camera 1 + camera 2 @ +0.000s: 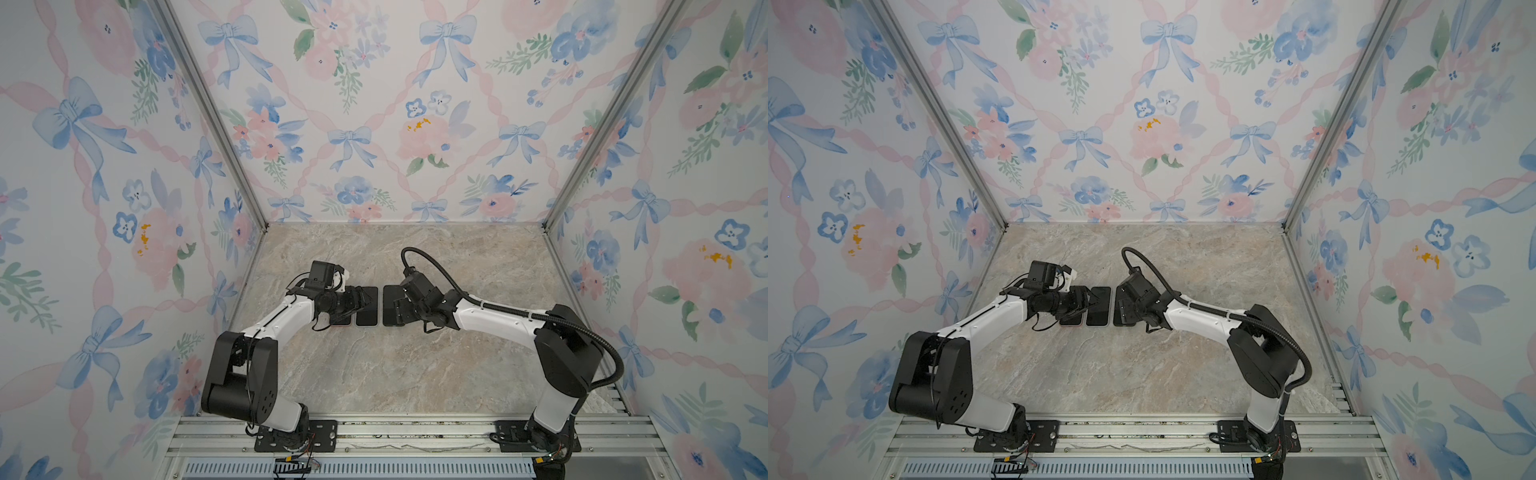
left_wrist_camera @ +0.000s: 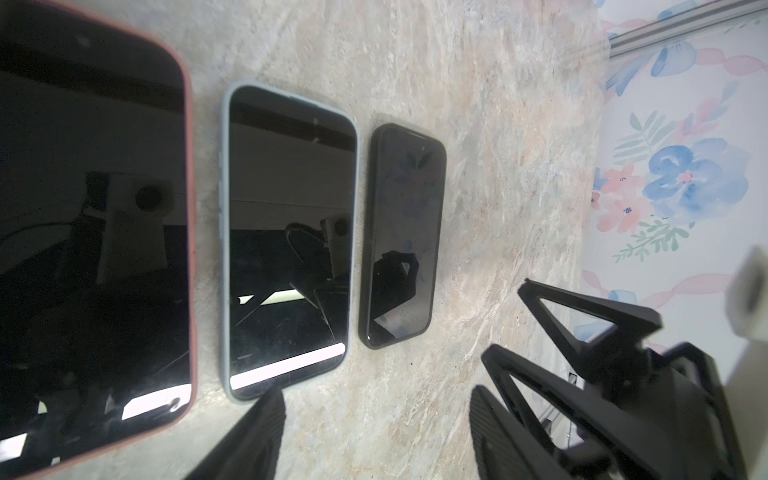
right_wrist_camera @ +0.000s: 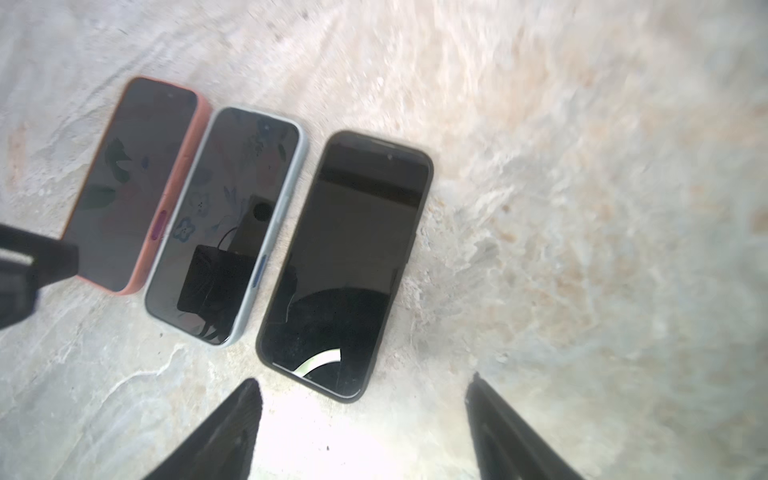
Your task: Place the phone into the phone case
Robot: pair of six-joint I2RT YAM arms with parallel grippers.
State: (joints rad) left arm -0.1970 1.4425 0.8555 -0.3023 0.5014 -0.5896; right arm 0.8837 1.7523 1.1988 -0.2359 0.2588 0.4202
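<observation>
Left gripper: closest to my left wrist lens; the two black ribbed fingers stand wide apart, nothing between them, low over the table.
Right gripper: spread wide and empty too; it hangs at the near short end of the black-cased phone, and I see no contact.
Black-cased phone: dark-screen smartphone in a matte black case, flat, screen up, at the right end of the row in both top views.
Blue-grey-cased phone: dark-screen smartphone in a pale blue-grey case, flat, in the middle, just beside the black one.
Pink-cased phone: dark-screen smartphone in a salmon-pink case, flat, at the left end, just beside the middle one.
Tabletop: beige marble-pattern surface; I see no bare phone and no empty case on it.
Step in hand: I judge the inserting finished, because every phone wears a case. Which one was the task's own, I cannot tell.
Next move: it calls for lifting both grippers straight up, without any sideways sweep, because the phones lie close under my fingers. Whether every corner sits fully in its case I cannot tell, so the rims deserve a look first.
</observation>
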